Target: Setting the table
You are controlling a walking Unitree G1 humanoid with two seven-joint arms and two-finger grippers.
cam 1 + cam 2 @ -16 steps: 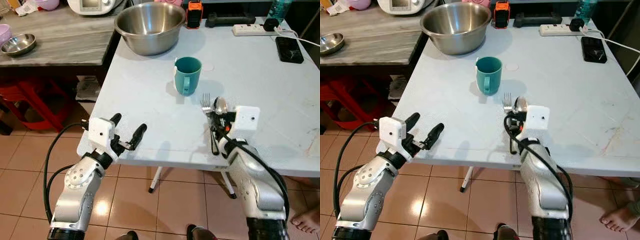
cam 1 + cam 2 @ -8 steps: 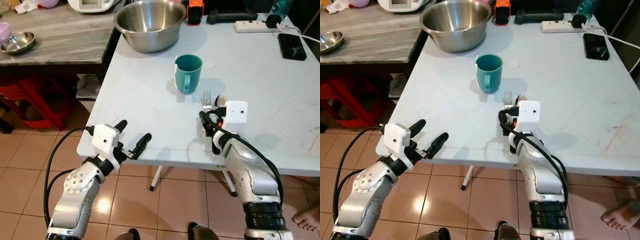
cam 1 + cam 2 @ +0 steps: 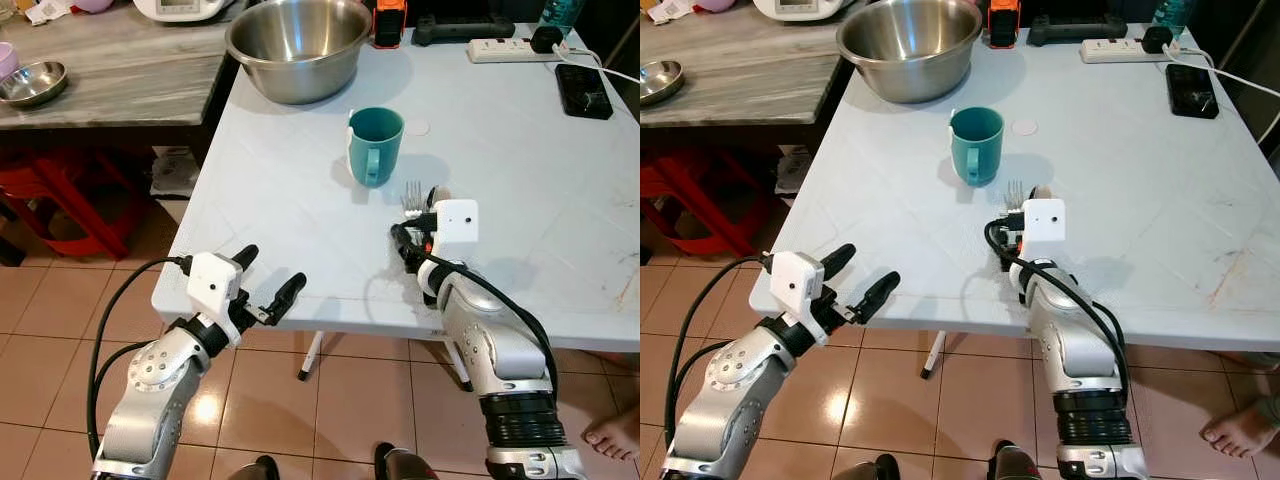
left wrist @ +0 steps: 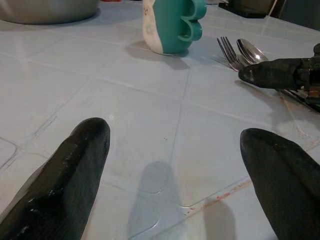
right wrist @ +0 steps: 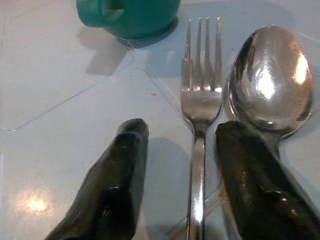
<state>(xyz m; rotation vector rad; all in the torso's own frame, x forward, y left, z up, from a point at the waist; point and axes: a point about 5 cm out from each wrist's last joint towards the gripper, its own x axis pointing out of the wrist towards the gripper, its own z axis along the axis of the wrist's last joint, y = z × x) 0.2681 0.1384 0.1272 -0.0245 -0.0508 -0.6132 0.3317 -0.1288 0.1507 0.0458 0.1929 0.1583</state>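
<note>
Right wrist view, open right tool (image 5: pixel 175 190) astride fork (image 5: pixel 200 100), tines toward teal mug (image 5: pixel 130 15).

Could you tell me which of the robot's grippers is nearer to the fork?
Right. The right gripper has its fingers open astride the fork on the table; the left gripper hovers open off the table's near-left edge.

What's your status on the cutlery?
Right gripper low on table, jaws open astride fork; spoon beside it. Left gripper open at table edge. Teal mug just beyond, apart.
</note>
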